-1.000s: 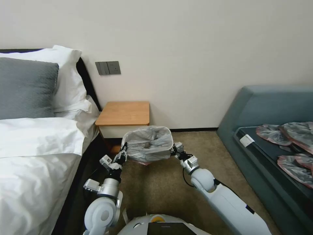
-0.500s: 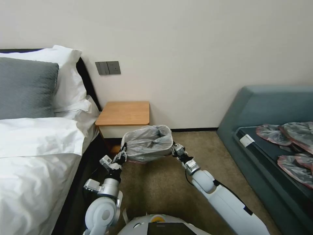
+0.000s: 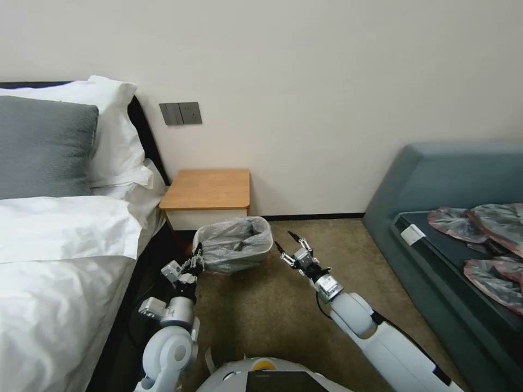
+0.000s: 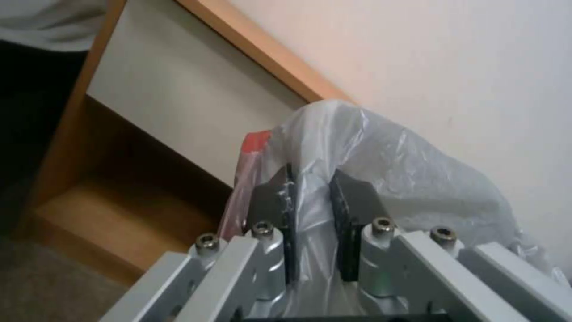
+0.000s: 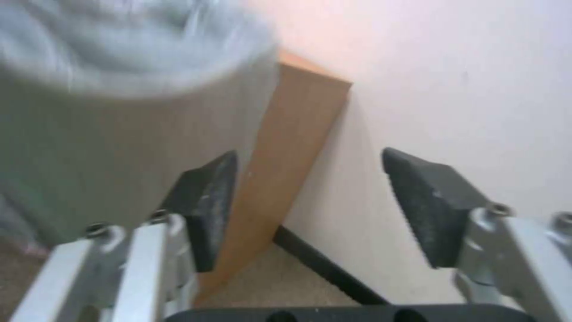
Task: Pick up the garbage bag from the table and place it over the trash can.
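The grey crinkly garbage bag [image 3: 234,244] is draped over the trash can on the carpet, in front of the wooden table [image 3: 208,188]. My left gripper [image 3: 196,260] is at the bag's left edge, shut on a fold of the plastic [image 4: 387,156] close to its pinkish-red rim [image 4: 253,143]. My right gripper [image 3: 289,245] stands open a little to the right of the bag, touching nothing. In the right wrist view its pads [image 5: 208,201] are wide apart, and beyond them is the pale trash can wall [image 5: 119,156] with the bag [image 5: 119,44] over its top.
A bed with white linen [image 3: 60,245] lies close on the left. A blue-grey sofa [image 3: 447,185] on the right carries several more crumpled bags [image 3: 490,245]. Bare carpet [image 3: 261,316] spreads between them, and the wall is just behind the table.
Both arms brought the stretched bag down over the bin. The right gripper then let go of its edge, opened and drew back to the right; the left gripper kept its hold.
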Controlling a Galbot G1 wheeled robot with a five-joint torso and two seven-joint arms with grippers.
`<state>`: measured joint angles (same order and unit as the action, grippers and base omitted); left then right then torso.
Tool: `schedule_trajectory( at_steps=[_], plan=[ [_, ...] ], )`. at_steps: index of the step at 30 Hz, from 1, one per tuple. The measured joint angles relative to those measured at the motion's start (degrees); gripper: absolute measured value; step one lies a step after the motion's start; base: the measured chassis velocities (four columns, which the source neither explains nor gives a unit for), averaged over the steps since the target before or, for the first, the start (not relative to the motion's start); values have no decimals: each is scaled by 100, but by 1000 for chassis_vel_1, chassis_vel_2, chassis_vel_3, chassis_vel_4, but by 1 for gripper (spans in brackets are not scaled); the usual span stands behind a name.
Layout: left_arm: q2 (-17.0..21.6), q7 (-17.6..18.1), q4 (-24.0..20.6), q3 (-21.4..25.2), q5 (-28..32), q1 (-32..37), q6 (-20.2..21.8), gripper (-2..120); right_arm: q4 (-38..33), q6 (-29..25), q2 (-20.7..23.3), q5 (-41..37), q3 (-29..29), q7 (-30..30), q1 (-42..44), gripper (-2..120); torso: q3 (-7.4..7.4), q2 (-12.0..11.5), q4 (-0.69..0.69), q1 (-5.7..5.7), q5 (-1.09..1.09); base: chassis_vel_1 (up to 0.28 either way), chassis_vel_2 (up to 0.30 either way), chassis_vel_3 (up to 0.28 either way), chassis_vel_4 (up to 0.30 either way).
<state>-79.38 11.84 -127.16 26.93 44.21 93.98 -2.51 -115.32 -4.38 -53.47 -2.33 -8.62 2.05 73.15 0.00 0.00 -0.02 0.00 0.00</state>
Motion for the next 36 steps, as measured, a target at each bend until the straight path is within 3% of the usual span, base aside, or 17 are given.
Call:
schedule_trajectory(
  at_steps=[5,7,10,15,17,19,21,22,25,31,36],
  plan=[
    [97,-280,206,-76,-791,-40,-95,11,-601,-105,62,-145,-158,-5,-121,88,0,0,2,0,0,0,0,0,0],
    [127,-369,241,-85,-942,-64,-115,11,-791,-61,141,-228,-122,-23,-237,88,0,0,2,0,0,0,0,0,0],
    [220,-517,292,-114,-1240,-166,-124,11,-1406,339,566,-730,68,-218,-527,75,0,0,3,0,0,0,0,0,0],
    [248,-692,352,-133,-1659,-202,-159,11,-1824,937,1168,-1439,397,-479,-952,61,0,0,0,0,0,0,0,0,0],
    [229,-769,387,-174,-1977,-204,-190,11,-1893,1475,1510,-2084,867,-702,-1530,49,0,0,0,0,0,0,0,0,0],
    [211,-806,414,-191,-2138,-209,-213,11,-1862,1716,1601,-2384,1183,-712,-1919,44,0,0,1,0,1,0,0,0,0],
    [177,-872,459,-217,-2394,-238,-246,11,-1599,2348,1634,-3055,2079,-529,-3035,33,0,0,3,0,0,0,0,0,0],
    [177,-872,459,-217,-2394,-238,-246,11,-1599,2348,1634,-3055,2079,-529,-3035,33,0,0,3,0,0,0,0,0,0],
    [158,-894,483,-210,-2527,-251,-272,11,-994,2790,1452,-3491,3064,-210,-4005,20,0,0,3,0,0,0,0,0,0],
    [150,-896,515,-168,-2689,-241,-342,11,-392,3154,1157,-3593,4021,-192,-4770,0,1,0,2,0,-2,0,0,0,0],
    [131,-917,516,-173,-2853,-213,-401,11,278,3230,799,-3474,4862,-351,-5520,0,1,0,1,0,-3,0,0,0,0]
  ],
)
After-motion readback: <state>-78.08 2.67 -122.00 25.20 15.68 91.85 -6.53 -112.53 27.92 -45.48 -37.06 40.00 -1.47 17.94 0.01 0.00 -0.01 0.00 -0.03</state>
